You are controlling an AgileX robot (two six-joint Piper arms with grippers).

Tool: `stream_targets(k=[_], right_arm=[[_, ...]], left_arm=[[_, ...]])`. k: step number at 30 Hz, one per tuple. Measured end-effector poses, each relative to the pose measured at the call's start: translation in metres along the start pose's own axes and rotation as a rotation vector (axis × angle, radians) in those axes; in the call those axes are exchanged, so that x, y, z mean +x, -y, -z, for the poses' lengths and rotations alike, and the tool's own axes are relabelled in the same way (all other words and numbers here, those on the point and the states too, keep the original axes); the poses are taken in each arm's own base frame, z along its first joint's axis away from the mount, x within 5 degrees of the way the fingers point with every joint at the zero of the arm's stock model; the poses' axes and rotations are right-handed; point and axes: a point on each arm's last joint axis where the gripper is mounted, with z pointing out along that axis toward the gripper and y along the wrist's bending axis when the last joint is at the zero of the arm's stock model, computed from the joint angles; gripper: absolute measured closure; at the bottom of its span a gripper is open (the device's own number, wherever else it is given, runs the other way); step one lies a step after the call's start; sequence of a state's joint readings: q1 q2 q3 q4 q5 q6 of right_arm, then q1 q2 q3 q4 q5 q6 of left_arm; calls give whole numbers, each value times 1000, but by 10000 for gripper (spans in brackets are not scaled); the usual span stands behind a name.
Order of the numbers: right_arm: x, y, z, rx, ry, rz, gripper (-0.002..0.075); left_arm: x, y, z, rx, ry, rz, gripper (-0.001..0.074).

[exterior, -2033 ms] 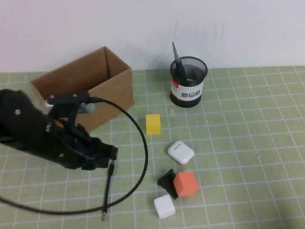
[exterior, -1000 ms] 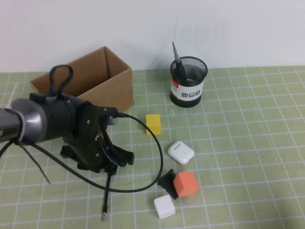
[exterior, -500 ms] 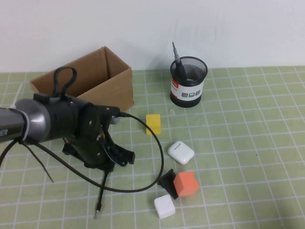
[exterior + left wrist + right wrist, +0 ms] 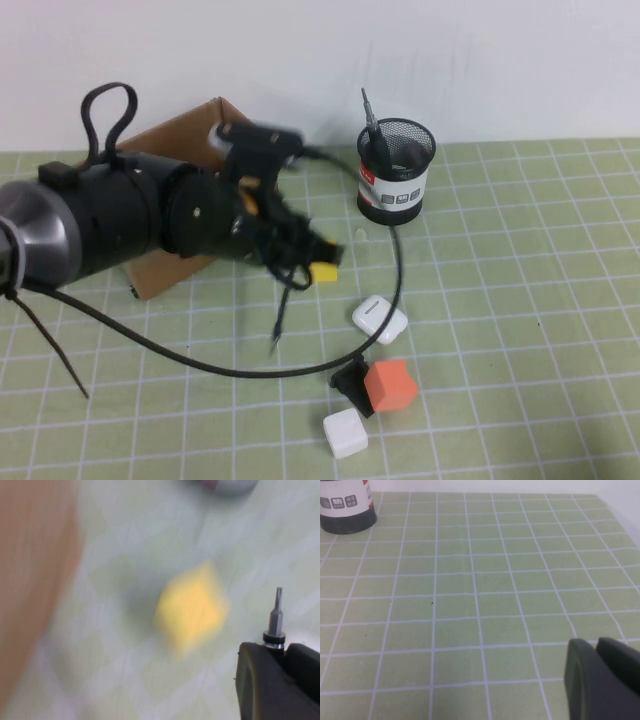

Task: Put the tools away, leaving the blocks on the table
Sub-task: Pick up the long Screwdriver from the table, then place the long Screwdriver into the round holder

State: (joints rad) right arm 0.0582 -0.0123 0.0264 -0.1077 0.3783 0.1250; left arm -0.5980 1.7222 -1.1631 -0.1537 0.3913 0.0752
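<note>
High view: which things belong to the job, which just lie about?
Job: thin black metal-tipped tool in left gripper above yellow cube; black mesh cup holding dark tool.
Lying about: orange cube, white cube, white rounded case, cardboard box. Right gripper: over mat.

The thin black pen-like tool (image 4: pixel 281 318) hangs nearly upright at the frame's centre-left, metal tip up, above the table (image 4: pixel 520 300), its upper end clamped in the left tool (image 4: pixel 296 262). A second dark tool (image 4: pixel 373 128) stands in the mesh cup at upper centre. The yellow block (image 4: pixel 323 271) peeks out just right of the left tool. The orange block (image 4: pixel 390 385), white block (image 4: pixel 345 433) and black piece (image 4: pixel 350 381) cluster at lower centre. The right tool (image 4: pixel 600 652) appears only in its wrist view, fingers together.
</note>
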Motion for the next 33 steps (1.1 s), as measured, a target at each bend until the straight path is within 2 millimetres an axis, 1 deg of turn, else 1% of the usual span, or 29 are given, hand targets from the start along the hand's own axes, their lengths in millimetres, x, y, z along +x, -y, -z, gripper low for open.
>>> stream_targets(k=[5,10,13,17,20,26,29,33], right_arm=[[0,0,0,0,0,0,736],[0,0,0,0,0,0,736],[0,0,0,0,0,0,736],[0,0,0,0,0,0,736],[0,0,0,0,0,0,736],[0,0,0,0,0,0,736],[0,0,0,0,0,0,736],[0,0,0,0,0,0,736]], left_arm=[[-30,17,9,7,329,-76,680],[-56,18,20,-19,659,-77,680],[-65,16,23,-36,823,-75,680],[-71,19,18,-40,991,-146,680],[-74,22,8,-18,1039,-168,680],[-83,24,-18,18,1043,-152,680],[-90,25,-27,27,1056,-152,680],[-91,25,-41,31,1051,-153,680]])
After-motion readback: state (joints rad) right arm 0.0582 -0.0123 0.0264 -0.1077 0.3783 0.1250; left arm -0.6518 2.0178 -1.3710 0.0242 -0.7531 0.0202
